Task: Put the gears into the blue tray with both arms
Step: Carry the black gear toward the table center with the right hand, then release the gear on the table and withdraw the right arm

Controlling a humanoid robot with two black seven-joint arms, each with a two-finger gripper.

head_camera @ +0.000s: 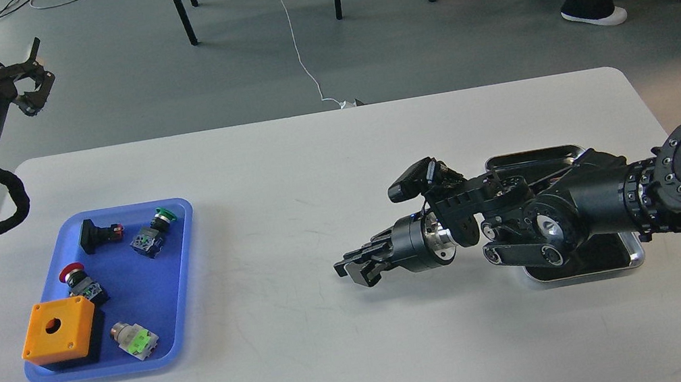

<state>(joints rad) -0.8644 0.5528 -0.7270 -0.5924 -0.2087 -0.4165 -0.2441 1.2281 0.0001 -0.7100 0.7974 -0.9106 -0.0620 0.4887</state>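
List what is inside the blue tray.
The rectangular blue plastic tray holds an orange box with a round hole, a red push-button, two green push-buttons, and a black switch part. No gears show; the box hides whatever lies beneath it.

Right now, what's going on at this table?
The right arm reaches leftward over the white table, its claw low above bare tabletop, between the steel tray behind it and the blue tray. Whether it holds a gear cannot be told. The left claw hangs raised beyond the table's far-left corner. The blue tray holds push-button switches and an orange box; no gear shows there.
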